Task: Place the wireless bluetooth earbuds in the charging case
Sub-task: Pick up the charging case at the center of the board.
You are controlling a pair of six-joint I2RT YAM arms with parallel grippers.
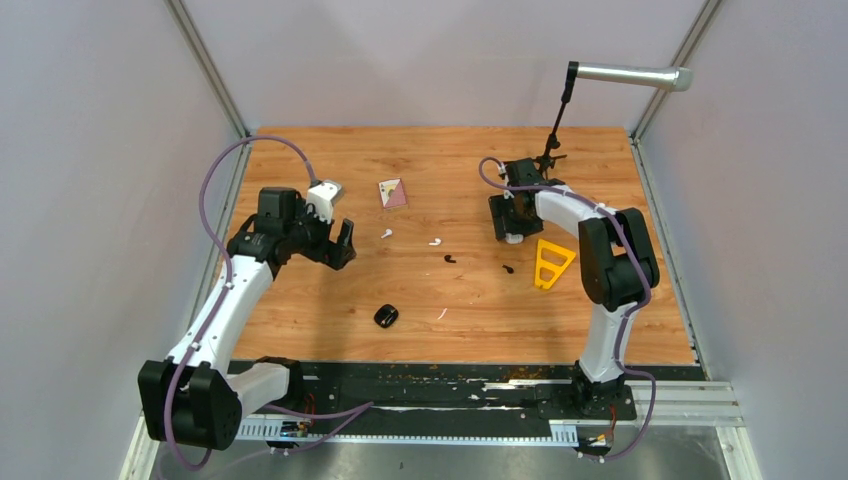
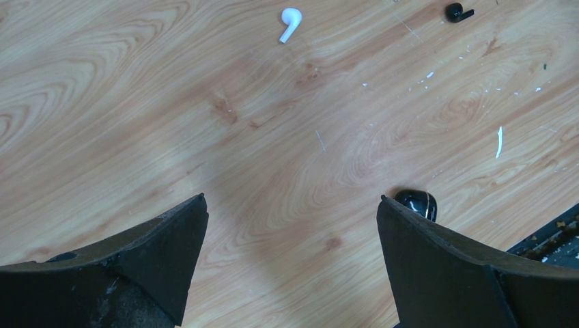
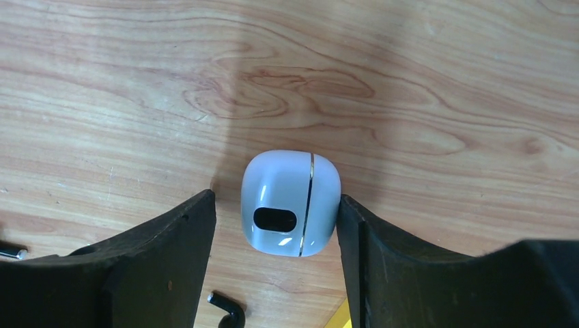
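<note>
Left of the overhead frame: your left tool (image 2: 292, 199) hangs well above the bench (image 2: 136, 102), fingers spread wide, holding nothing. In its wrist view a white earbud (image 2: 290, 22) lies at top centre and a black earbud (image 2: 459, 11) at upper right, both well apart from the tool. The black case (image 2: 416, 201) peeks out beside the finger at lower right. My guess is the tool sits there to line up a pick. Centre of the overhead: all four earbuds (image 1: 435, 241) lie loose on the wood, none in a case. Right: your right tool (image 3: 274, 197) straddles the white case (image 3: 290, 203), lid shut. One finger touches its side and the other stands just off, so it is spread, not yet pinching. It is probably about to steady the case for opening.
</note>
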